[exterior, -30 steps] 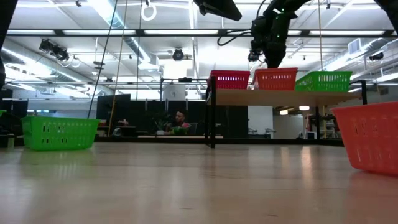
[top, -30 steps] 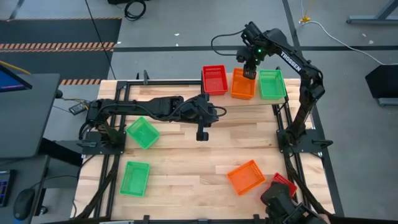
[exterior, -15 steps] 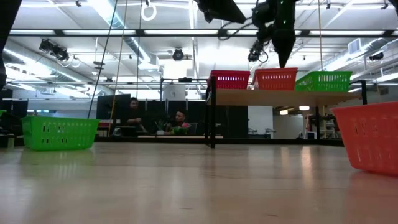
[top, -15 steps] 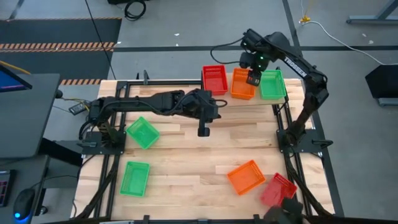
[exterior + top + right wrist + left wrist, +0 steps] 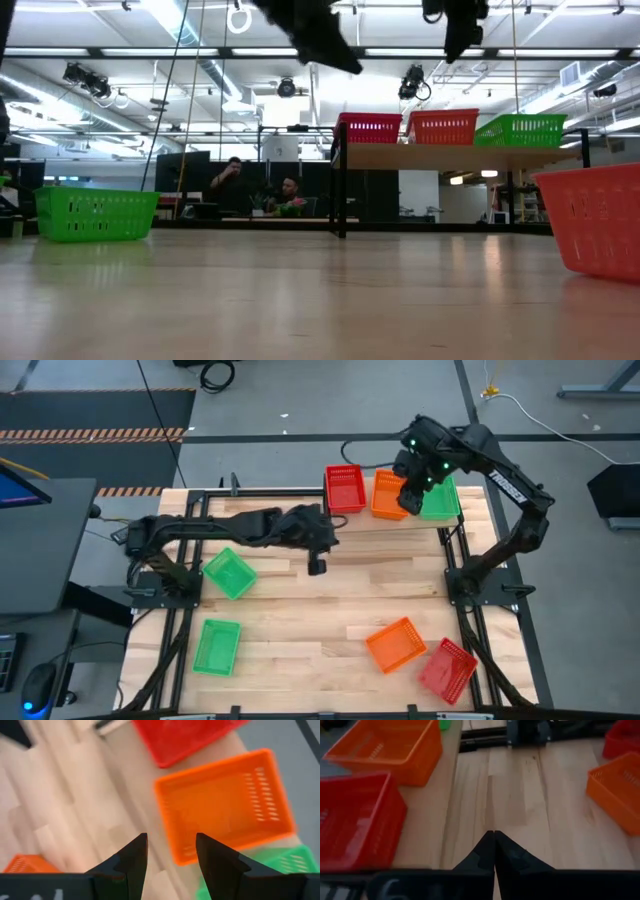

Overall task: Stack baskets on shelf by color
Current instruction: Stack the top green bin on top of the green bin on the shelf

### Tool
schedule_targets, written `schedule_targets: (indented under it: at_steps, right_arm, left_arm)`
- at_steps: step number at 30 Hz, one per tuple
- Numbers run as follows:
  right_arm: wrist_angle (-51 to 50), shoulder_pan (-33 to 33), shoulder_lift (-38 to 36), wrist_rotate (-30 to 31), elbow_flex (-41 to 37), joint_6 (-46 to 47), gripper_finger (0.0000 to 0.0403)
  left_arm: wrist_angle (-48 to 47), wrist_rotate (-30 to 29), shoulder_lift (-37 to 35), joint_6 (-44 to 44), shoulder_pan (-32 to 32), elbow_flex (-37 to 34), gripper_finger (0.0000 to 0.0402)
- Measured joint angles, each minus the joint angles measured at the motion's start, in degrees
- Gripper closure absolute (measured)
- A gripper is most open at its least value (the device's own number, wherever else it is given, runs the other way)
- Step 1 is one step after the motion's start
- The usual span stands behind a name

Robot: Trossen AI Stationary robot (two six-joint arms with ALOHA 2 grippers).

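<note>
On the shelf (image 5: 395, 518) at the worktop's (image 5: 300, 610) far edge sat a red basket (image 5: 345, 488), an orange basket (image 5: 388, 494) and a green basket (image 5: 438, 498) in a row. The right hand (image 5: 411, 500) hovered above the orange and green ones, fingers (image 5: 134, 854) apart and empty. The left hand (image 5: 315, 566), pinched shut on nothing, hung over the worktop's middle. Two green baskets (image 5: 228, 573) lay at the left; another orange basket (image 5: 396, 644) and red basket (image 5: 446, 669) lay near right.

Two people (image 5: 262, 190) – beyond the wooden table (image 5: 300, 610) – one seated, one standing
</note>
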Motion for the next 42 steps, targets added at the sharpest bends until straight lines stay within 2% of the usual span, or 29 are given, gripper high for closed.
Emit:
schedule_targets:
  at_steps: [5, 8, 11, 15, 19, 26, 32, 42]
  right_arm:
    - [0.0, 7.13, 0.09, -0.29, 0.0, 3.41, 0.0229]
    - [0.22, 11.45, 0.93, -0.37, -0.31, 4.62, 0.0229]
    - [0.77, 15.8, 1.15, -0.34, -3.1, 5.53, 0.0229]
    - [3.62, 20.54, 1.11, 2.12, -10.47, 5.5, 0.0229]
    - [6.94, 22.9, 1.19, 3.86, -18.01, 6.01, 0.0229]
    - [11.81, 27.61, 1.44, 3.76, -26.18, 10.04, 0.0229]
    - [13.65, 33.8, 1.09, 4.13, -27.93, 15.68, 0.0229]
    - [26.07, 44.69, 1.24, 4.24, -29.57, 20.38, 0.0229]
  left_arm:
    - [9.06, -3.1, -9.86, -5.6, -0.32, -14.32, 0.0391]
    - [8.3, -6.74, -15.75, -9.36, -1.94, -20.26, 0.0391]
    - [2.86, -11.26, -20.99, -14.5, -5.14, -24.3, 0.0392]
    - [-9.45, -16.59, -25.68, -26.39, -10.52, -26.58, 0.0391]
    - [-20.96, -16.9, -26.58, -38.91, -14.58, -26.52, 0.0389]
    - [-36.51, -16.34, -25.92, -52.48, -19.03, -26.5, 0.0383]
    - [-40.33, -11.51, -25.93, -59.95, -22.96, -26.55, 0.0359]
    - [-42.58, -10.37, -24.0, -69.43, -25.33, -32.16, 0.0323]
